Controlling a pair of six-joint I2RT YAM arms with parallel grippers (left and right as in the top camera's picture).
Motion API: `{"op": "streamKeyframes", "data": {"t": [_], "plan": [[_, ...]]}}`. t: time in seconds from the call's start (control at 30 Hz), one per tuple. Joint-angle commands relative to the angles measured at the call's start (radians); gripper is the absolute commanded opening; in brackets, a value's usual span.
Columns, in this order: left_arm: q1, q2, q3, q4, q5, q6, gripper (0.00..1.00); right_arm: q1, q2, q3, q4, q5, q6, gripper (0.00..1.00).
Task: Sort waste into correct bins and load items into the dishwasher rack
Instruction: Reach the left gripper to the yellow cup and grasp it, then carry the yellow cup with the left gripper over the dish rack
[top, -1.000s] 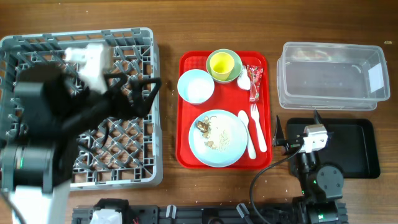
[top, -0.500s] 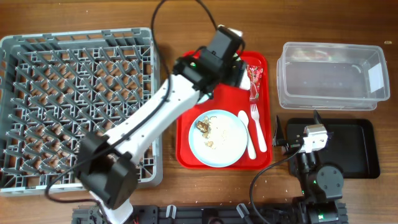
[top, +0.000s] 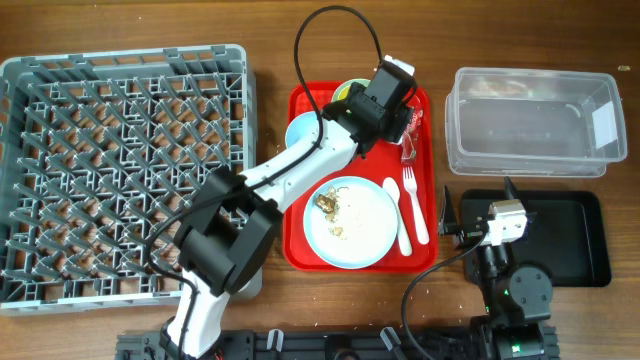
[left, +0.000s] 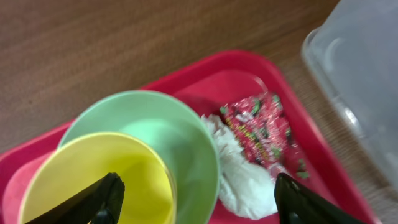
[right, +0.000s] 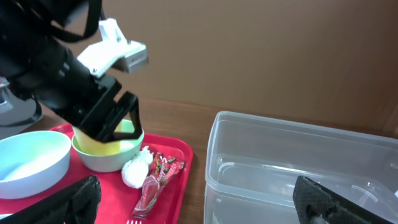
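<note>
Left jaws shifted right, above cup (left: 106, 180), wad (left: 244, 177)

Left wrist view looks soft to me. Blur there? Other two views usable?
Left wrist: soft all over, snack wrapper print and yellow cup rim smeared. Overhead: sharp, evenly lit. Right wrist: clear tub crisp, own fingers dark and out of focus.

tray (top: 296, 242) red | cup (left: 93, 177) yellow | bowl (left: 180, 134) pale green | wrapper (left: 262, 124) red, white-green speckled | rack (top: 100, 150) grey lattice
</note>
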Motion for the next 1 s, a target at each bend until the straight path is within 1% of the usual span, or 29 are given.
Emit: {"op": "streamKeyframes", "data": {"t": [0.0, 0.03, 0.1, 0.17, 0.2, 0.27, 0.33, 0.37, 0.43, 0.5, 0.57, 0.6, 0.67, 0.7, 0.73, 0.77, 0.8, 0.87, 0.9, 0.97], "plan": [[0.014, 0.017, 0.010, -0.004, -0.018, 0.000, 0.73, 0.000, -0.004, -0.001, 0.006, -0.010, -0.009, 1.00], [0.020, 0.018, 0.010, -0.013, -0.010, 0.000, 0.69, 0.000, -0.004, -0.001, 0.006, -0.010, -0.010, 1.00], [0.032, 0.022, 0.010, -0.022, 0.023, -0.003, 0.70, 0.000, -0.004, -0.001, 0.006, -0.010, -0.010, 1.00], [0.037, 0.023, 0.010, -0.032, 0.023, -0.003, 0.54, 0.000, -0.004, -0.001, 0.006, -0.010, -0.009, 1.00], [0.037, 0.024, 0.010, -0.043, 0.023, -0.003, 0.49, 0.000, -0.004, -0.001, 0.006, -0.010, -0.009, 1.00], [0.037, 0.024, 0.010, -0.061, 0.034, -0.003, 0.43, 0.000, -0.004, -0.001, 0.006, -0.010, -0.009, 1.00], [0.032, 0.024, 0.010, -0.076, 0.034, -0.003, 0.33, 0.000, -0.004, -0.001, 0.006, -0.010, -0.010, 1.00], [0.031, 0.024, 0.010, -0.074, 0.034, -0.003, 0.25, 0.000, -0.004, -0.001, 0.006, -0.010, -0.009, 1.00], [0.030, 0.009, 0.010, -0.042, 0.034, -0.006, 0.04, 0.000, -0.004, -0.001, 0.006, -0.010, -0.010, 1.00], [0.023, -0.053, 0.010, 0.000, 0.034, -0.056, 0.04, 0.000, -0.004, -0.001, 0.006, -0.010, -0.010, 1.00], [0.039, -0.192, 0.010, 0.031, 0.034, -0.140, 0.04, 0.000, -0.004, -0.001, 0.006, -0.010, -0.009, 1.00], [0.057, -0.246, 0.010, 0.021, 0.034, -0.192, 0.04, 0.000, -0.004, -0.001, 0.006, -0.010, -0.010, 1.00], [0.143, -0.384, 0.010, -0.067, 0.085, -0.320, 0.04, 0.000, -0.004, -0.001, 0.006, -0.010, -0.009, 1.00], [0.228, -0.457, 0.010, -0.125, 0.168, -0.370, 0.04, 0.000, -0.004, -0.001, 0.006, -0.010, -0.009, 1.00], [0.343, -0.517, 0.010, -0.177, 0.301, -0.391, 0.04, 0.000, -0.004, -0.001, 0.006, -0.010, -0.010, 1.00], [0.520, -0.562, 0.010, -0.235, 0.541, -0.390, 0.04, 0.000, -0.004, -0.001, 0.006, -0.010, -0.009, 1.00], [0.712, -0.568, 0.010, -0.302, 0.809, -0.390, 0.04, 0.000, -0.004, -0.001, 0.006, -0.010, -0.010, 1.00], [0.971, -0.523, 0.010, -0.441, 1.107, -0.372, 0.04, 0.000, -0.004, -0.001, 0.006, -0.010, -0.010, 1.00], [1.086, -0.481, 0.010, -0.514, 1.245, -0.294, 0.04, 0.000, -0.004, -0.001, 0.006, -0.010, -0.010, 1.00], [1.243, -0.383, 0.010, -0.629, 1.542, -0.113, 0.04, 0.000, -0.004, -0.001, 0.006, -0.010, -0.010, 1.00]]}}
